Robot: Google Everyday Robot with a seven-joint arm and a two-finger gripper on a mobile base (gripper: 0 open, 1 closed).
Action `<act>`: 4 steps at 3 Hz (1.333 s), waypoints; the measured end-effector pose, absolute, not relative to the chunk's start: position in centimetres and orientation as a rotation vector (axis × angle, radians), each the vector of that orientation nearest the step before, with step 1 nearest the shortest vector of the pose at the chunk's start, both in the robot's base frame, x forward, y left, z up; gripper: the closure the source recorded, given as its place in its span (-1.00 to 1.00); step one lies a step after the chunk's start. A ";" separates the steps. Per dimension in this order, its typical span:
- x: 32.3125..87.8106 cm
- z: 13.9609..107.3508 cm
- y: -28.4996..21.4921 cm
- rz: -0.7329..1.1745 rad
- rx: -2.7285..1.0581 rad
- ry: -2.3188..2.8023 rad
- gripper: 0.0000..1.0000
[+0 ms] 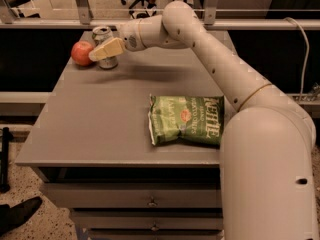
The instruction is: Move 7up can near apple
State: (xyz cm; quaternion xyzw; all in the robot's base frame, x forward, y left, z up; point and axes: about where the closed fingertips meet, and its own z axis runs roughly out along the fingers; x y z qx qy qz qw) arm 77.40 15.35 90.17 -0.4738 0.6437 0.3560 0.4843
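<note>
The 7up can [102, 34], silvery-green with a pull-tab top, stands upright at the far left of the grey table [100, 114]. The red apple [81, 53] sits just to its left, almost touching it. My gripper [102, 50] reaches in from the right at the can's height. Its tan tip crosses in front of the can's middle and points toward the apple. The can's top and base show above and below it.
A flat green Kettle chip bag [186, 120] lies at the table's front right, beside my arm's base. My arm [210, 59] stretches across the back right of the table. A railing runs behind the table, and drawers sit below its front edge.
</note>
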 end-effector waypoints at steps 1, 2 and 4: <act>76.9 90.8 14.9 0.878 -1.144 1.551 -1.00; 76.3 92.4 11.6 0.825 -1.121 1.539 -1.00; 74.3 98.4 -2.9 0.518 -1.001 1.570 -1.00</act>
